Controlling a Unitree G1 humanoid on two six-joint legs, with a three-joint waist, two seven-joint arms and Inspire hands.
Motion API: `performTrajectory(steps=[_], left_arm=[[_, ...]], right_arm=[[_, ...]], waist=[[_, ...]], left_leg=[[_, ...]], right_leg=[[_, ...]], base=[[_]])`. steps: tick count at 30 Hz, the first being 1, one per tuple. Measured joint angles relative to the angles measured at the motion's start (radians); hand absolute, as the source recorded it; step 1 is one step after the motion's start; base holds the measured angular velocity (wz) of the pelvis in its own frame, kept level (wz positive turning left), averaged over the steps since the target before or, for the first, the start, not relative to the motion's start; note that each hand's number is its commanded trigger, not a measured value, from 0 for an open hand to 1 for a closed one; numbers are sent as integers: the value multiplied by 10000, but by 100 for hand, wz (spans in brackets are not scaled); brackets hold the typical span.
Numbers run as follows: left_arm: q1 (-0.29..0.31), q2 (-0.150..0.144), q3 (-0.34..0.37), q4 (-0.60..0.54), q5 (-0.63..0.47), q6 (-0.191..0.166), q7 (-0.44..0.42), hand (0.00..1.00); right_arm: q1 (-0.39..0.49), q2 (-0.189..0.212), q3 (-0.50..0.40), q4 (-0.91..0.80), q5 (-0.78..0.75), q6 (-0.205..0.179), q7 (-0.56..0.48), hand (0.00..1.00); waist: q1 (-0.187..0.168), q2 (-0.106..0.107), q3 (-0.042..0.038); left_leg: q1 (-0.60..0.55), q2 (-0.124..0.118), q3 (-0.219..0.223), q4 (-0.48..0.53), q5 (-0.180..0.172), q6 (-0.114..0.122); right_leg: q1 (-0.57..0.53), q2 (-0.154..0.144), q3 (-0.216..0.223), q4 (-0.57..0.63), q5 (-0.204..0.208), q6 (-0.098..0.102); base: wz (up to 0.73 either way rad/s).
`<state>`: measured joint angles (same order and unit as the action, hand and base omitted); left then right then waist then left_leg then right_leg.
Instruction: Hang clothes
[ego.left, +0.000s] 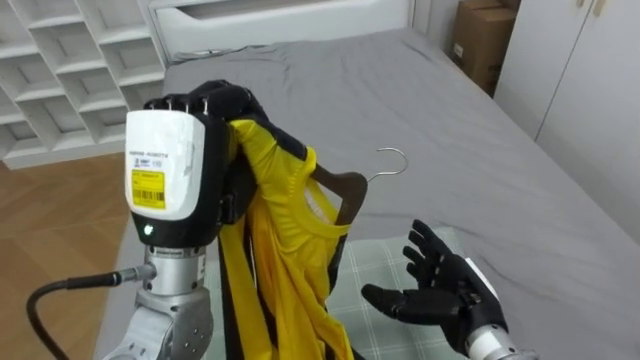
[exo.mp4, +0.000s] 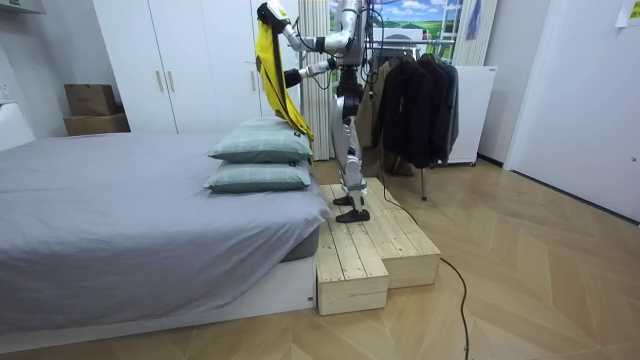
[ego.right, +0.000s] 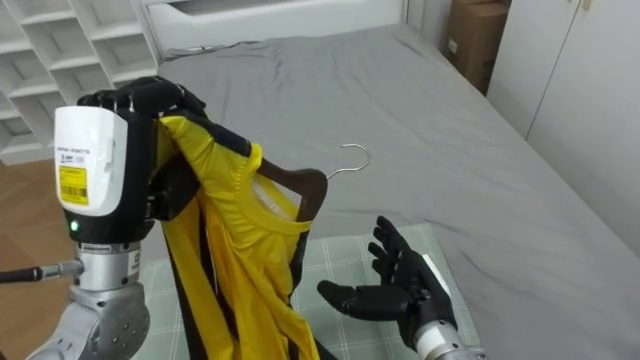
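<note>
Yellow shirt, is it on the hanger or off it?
On, at least partly: the yellow shirt has its neckline round the wooden hanger, hook sticking out free. The left hand grips the shirt aloft.

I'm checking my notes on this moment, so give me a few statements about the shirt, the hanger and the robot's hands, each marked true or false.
1. The left hand grips the yellow shirt and holds it up. True.
2. The shirt is on a brown hanger with a metal hook. True.
3. The right hand is clamped on the hanger's hook. False: it is open below the hanger and holds nothing.
4. The shirt hangs on the clothes rack. False: the rack stands behind the robot, and the shirt is held above the pillows.
5. The robot stands on the bare floor. False: it stands on a wooden platform beside the bed.
</note>
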<state>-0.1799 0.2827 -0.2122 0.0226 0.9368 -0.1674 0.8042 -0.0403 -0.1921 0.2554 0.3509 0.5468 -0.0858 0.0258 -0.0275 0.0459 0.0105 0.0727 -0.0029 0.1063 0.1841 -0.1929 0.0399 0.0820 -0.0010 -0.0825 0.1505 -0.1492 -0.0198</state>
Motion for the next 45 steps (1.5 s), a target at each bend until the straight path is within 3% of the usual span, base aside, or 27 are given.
performTrajectory(steps=[7, 15, 29, 39, 45], left_arm=[[-45, -3, -272, -16, 205, 190, -8, 100], [-46, -264, -542, -45, 1012, 546, -218, 100], [-84, -350, -1174, -51, 1252, 831, -346, 100], [-131, -416, -1658, -247, 1232, 1158, -519, 100], [-135, -700, -1823, -418, 1207, 1265, -745, 100]], right_arm=[[-77, -8, 180, 11, 438, 0, -12, 0], [-492, 61, 376, 384, 1238, 13, 70, 0], [-1058, 143, 859, 383, 1507, 219, 874, 0], [-1062, 319, 1149, 400, 1603, 375, 843, 0], [-1064, 408, 1528, 401, 1865, 451, 830, 0]], waist=[[74, -60, -9], [50, -84, -15], [8, -128, -32], [4, -233, -32], [65, -232, -31]], left_leg=[[-86, 5, -1, 35, 0, 0], [-124, -16, 0, 43, 1, 0], [-133, -21, -6, 51, 3, 3], [-115, -47, -18, 49, 3, 4], [-72, -45, -4, 44, 3, 4]], right_leg=[[-79, 0, -1, 1, 0, 0], [-123, 2, -1, 9, 0, -1], [-136, -82, 13, 8, 0, 0], [-99, -79, -1, 7, 0, 1], [-67, -54, 3, 8, 0, 1]], base=[[0], [0], [0], [0], [0]])
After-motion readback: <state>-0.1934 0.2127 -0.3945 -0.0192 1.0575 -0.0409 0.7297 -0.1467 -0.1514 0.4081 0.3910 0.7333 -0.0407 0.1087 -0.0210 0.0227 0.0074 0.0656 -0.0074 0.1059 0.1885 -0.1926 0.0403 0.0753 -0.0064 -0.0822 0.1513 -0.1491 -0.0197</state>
